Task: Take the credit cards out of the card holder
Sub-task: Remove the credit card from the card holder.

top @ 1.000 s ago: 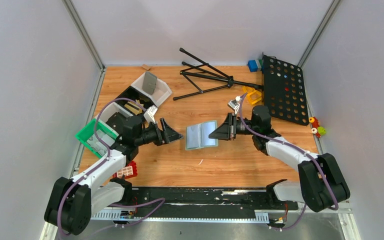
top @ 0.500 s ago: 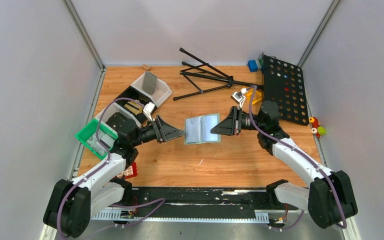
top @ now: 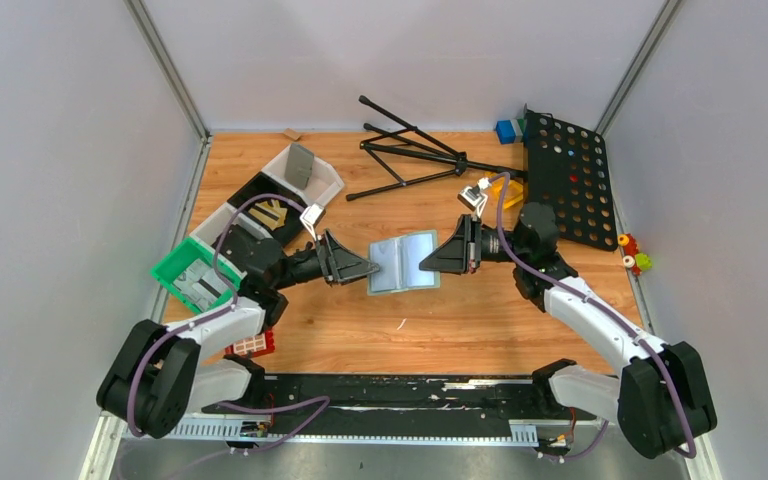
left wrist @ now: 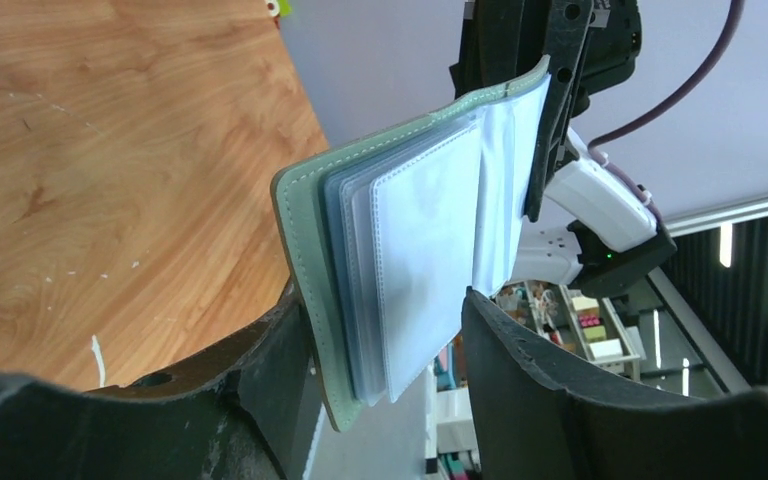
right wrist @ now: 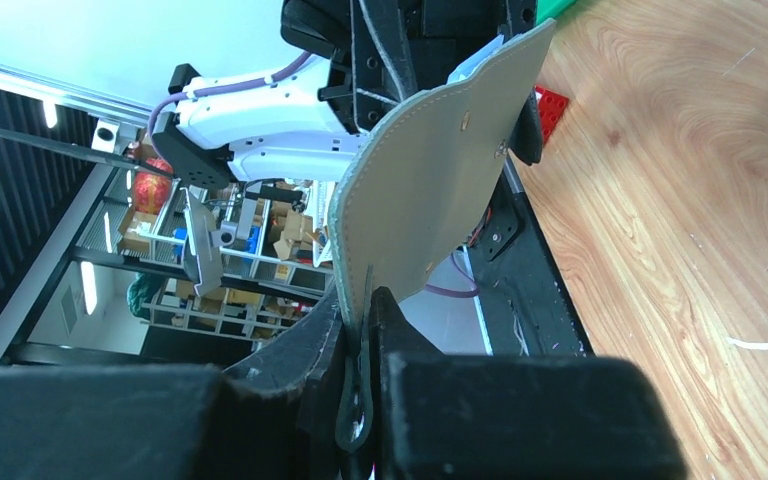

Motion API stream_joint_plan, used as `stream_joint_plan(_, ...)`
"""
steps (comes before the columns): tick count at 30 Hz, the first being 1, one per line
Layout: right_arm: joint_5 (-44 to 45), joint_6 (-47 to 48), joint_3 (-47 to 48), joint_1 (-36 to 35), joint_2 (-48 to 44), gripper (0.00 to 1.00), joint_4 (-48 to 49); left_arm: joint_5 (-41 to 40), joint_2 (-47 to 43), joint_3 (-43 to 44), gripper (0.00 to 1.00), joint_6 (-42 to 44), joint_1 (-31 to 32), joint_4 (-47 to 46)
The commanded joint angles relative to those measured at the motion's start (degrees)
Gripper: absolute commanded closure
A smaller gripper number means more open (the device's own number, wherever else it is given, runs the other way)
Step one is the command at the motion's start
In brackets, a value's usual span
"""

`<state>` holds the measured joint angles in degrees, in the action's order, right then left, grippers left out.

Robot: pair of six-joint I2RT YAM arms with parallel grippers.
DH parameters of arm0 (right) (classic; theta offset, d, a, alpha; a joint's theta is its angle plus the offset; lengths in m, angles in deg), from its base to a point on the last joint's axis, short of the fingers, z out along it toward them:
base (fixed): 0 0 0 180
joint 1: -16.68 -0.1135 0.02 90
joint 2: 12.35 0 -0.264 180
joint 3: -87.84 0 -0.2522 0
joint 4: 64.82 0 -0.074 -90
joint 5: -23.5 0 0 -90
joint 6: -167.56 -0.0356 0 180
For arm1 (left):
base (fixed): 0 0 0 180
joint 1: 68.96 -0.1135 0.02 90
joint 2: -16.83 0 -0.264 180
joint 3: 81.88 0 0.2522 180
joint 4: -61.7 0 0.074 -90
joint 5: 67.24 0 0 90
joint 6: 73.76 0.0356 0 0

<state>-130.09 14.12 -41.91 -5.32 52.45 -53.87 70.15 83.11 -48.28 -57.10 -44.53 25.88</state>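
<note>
Green tray (top: 165, 270): sits on the table (top: 460, 320) at the far left, beside the left arm's elbow.
Red block (top: 253, 344): lies on the table, near the base of the left arm.
Left gripper (top: 360, 265): points right, at the left edge of the card holder (top: 407, 262).
Left jaw state: apart. In the left wrist view the fingers (left wrist: 260, 380) straddle the near edge of the holder. The green-grey cover lies against one finger, and a gap shows between the sleeves (left wrist: 425, 250) and the other finger.
Card holder: open like a book at the centre of the workspace, between the two grippers and raised clear of the table. Its pale translucent sleeves fan out from the cover.
Credit cards: cannot be made out inside the sleeves.
Right gripper (top: 428, 263): points left, at the right edge of the holder.
Right jaw state: pressed together on the edge of the thin outer cover, which stands up from between the fingers in the right wrist view.
Black tripod (top: 415, 150): lies with its legs spread on the table, behind the holder.
Black perforated board (top: 570, 180): lies flat at the far right.
</note>
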Motion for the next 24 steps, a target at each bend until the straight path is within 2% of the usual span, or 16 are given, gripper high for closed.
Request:
stream_joint_plan(1,-0.7,-0.71,1.86,-0.33,-1.42,1.0,2.49,1.46,3.19,-1.18,0.39,-7.23,0.32,-16.17)
stream_joint_plan(5,0.26,3.73,2.04,-0.25,-1.44,1.0,-2.94,1.81,5.28,-1.98,0.59,-12.88,0.36,-25.9)
stream_joint_plan(7,1.22,6.52,2.11,-0.24,-1.52,1.0,-6.52,1.89,5.41,-1.99,0.65,-13.6,0.36,-26.99)
stream_joint_plan(16,3.3,10.88,-0.06,-0.19,0.18,1.0,-8.7,1.87,4.37,-1.98,0.65,-10.49,0.36,-22.51)
stream_joint_plan(24,3.38,10.51,-1.88,-0.33,1.1,1.0,-5.98,2.19,4.16,-1.6,0.6,-5.87,0.44,-16.4)
